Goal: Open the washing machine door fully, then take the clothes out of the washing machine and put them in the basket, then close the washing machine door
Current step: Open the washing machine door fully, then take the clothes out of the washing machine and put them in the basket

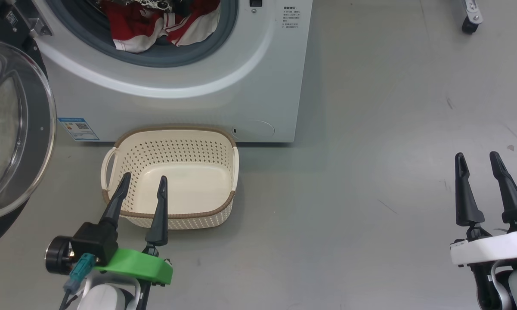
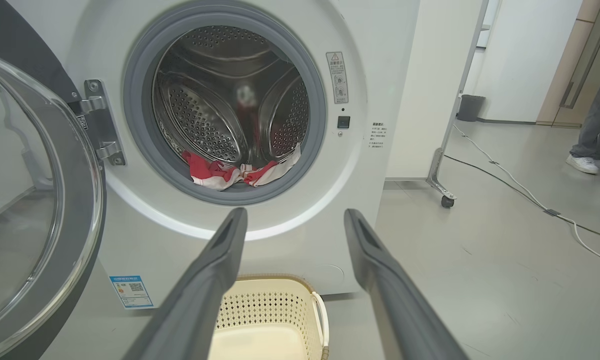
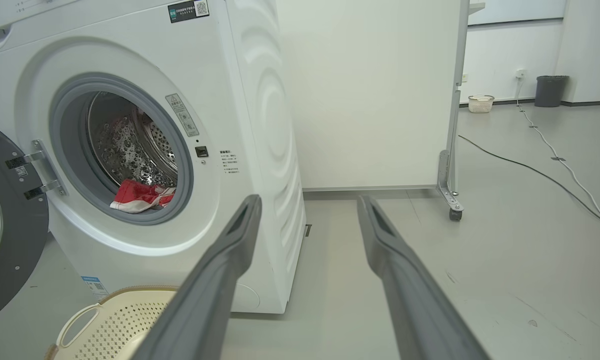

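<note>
The white washing machine point(image 1: 198, 99) stands ahead with its door point(image 1: 13, 129) swung wide open to the left. Red clothes point(image 1: 155, 23) with white stripes lie at the front lip of the drum, also seen as clothes point(image 2: 235, 172) and clothes point(image 3: 137, 196) in the wrist views. The cream basket point(image 1: 172, 217) sits on the floor just below the drum opening, with nothing in it. My left gripper point(image 1: 144, 181) hovers open over the basket's near rim, holding nothing. Far to the right, my right gripper point(image 1: 478, 157) stands open above bare floor, apart from everything.
A wheeled white partition point(image 3: 452, 200) stands right of the machine, and cables point(image 3: 554, 160) run across the floor behind it. A person's legs point(image 2: 597, 130) show at the far right of the left wrist view. A bin point(image 3: 549, 91) and another small basket point(image 3: 481, 103) stand by the far wall.
</note>
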You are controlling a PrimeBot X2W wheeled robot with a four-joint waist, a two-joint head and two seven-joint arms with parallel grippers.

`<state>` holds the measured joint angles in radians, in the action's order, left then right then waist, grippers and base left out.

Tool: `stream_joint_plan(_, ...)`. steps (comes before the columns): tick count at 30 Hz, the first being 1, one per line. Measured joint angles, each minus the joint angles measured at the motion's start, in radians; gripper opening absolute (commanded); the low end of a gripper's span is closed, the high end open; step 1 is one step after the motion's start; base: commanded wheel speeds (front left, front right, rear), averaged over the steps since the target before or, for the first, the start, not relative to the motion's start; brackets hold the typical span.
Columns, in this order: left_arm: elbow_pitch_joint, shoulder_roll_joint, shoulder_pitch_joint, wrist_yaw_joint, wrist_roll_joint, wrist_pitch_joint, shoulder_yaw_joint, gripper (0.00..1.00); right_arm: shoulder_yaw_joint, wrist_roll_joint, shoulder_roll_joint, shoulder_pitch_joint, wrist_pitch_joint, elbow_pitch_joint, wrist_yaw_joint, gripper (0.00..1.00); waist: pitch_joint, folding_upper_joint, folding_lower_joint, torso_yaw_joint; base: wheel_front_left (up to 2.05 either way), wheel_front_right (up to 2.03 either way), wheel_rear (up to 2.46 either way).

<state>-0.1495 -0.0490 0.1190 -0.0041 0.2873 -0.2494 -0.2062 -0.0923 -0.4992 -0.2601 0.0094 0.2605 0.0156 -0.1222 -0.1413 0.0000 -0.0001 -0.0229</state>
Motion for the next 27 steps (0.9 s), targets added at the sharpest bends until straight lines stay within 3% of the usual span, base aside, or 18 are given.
stream_joint_plan(27,0.033,0.003,-0.006,0.032,0.000,0.000,-0.010,1.00,-0.004,0.000,0.000,0.000,0.000,0.000,0.000,1.00,-0.013,0.0000,0.0000,-0.011,0.00,0.00,0.00)
